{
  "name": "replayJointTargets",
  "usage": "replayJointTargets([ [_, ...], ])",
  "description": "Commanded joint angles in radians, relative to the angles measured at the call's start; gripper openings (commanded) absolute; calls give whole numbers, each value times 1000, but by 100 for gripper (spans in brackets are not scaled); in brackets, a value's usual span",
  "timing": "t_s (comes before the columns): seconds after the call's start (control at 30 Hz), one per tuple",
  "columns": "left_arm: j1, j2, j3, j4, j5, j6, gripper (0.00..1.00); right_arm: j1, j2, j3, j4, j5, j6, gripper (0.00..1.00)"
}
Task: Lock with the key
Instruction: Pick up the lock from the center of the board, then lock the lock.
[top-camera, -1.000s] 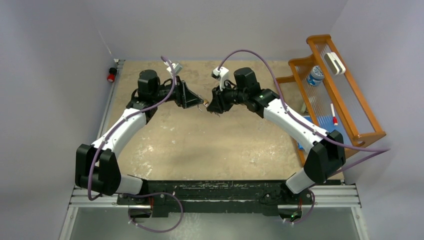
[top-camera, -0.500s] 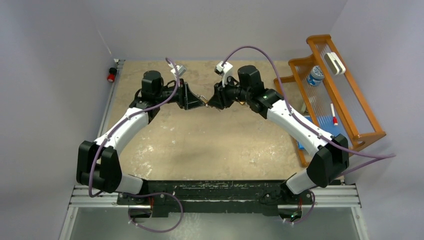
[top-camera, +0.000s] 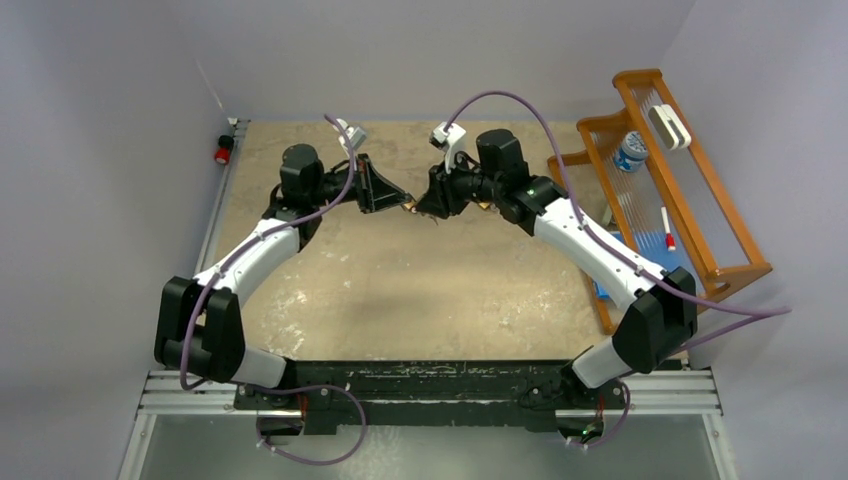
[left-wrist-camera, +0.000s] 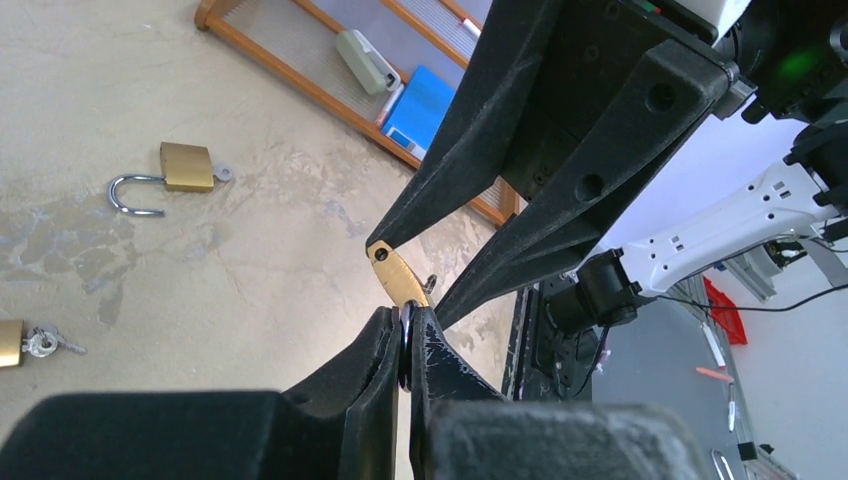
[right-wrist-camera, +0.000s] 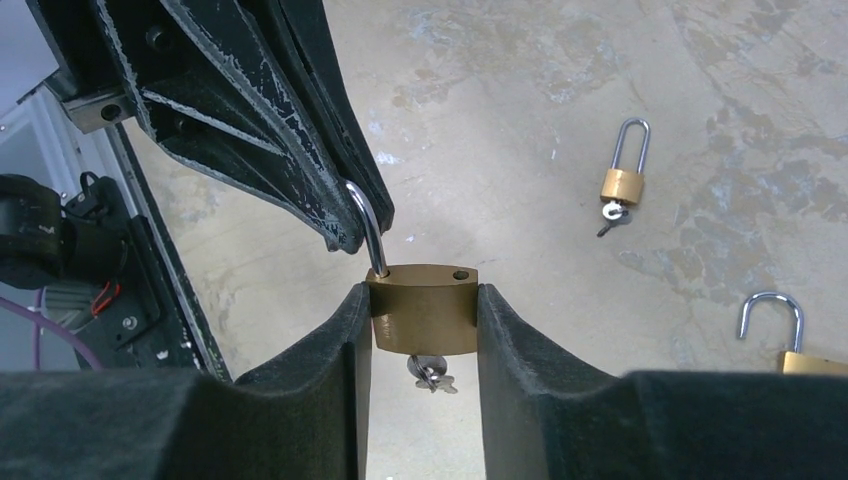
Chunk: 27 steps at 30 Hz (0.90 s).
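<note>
A brass padlock (right-wrist-camera: 422, 308) hangs in the air between the two arms, with my right gripper (right-wrist-camera: 420, 300) shut on the sides of its body. A key (right-wrist-camera: 428, 374) sticks out of its underside. Its steel shackle (right-wrist-camera: 368, 232) stands open, one leg out of the body. My left gripper (left-wrist-camera: 405, 320) is shut on that shackle, edge-on between the tips. In the left wrist view the padlock (left-wrist-camera: 397, 277) shows just beyond them. From the top, the left gripper (top-camera: 400, 203) and right gripper (top-camera: 425, 207) meet at the padlock (top-camera: 413, 206), mid-table toward the back.
Two more padlocks lie on the table: an open one (left-wrist-camera: 185, 167) and one with a key and its shackle down (right-wrist-camera: 622, 185). A wooden rack (top-camera: 690, 200) holding small items stands along the right edge. A red object (top-camera: 223, 155) sits at the back left corner.
My left gripper has gone from open to shut on the shackle. Both grippers have stayed almost in place with the padlock.
</note>
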Motion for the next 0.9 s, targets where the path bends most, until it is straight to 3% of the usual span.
replayJointTargets([
  [0.0, -7, 11, -3, 116, 46, -23, 0, 1, 9, 88, -1, -37, 6, 40],
  [0.13, -6, 42, -6, 164, 38, -40, 0, -7, -12, 81, -11, -11, 11, 97],
  [0.23, 1, 90, 3, 357, 38, -179, 0, -19, -57, 39, 27, -1, -11, 99],
  [0.37, 25, 53, -25, 542, -77, -288, 0, -100, -155, -87, 203, -71, 50, 99],
  [0.57, 56, -100, -116, 603, -286, -180, 0, -243, -294, -396, 747, -292, 177, 99],
  [0.67, 56, -114, -154, 739, -386, -208, 0, -255, -286, -496, 1088, -389, 183, 99],
  [0.73, 56, -99, -173, 860, -434, -265, 0, -261, -249, -490, 1199, -407, 247, 99],
  [0.87, 55, -33, -229, 1157, -532, -403, 0, -292, -114, -310, 1191, -620, 379, 98],
])
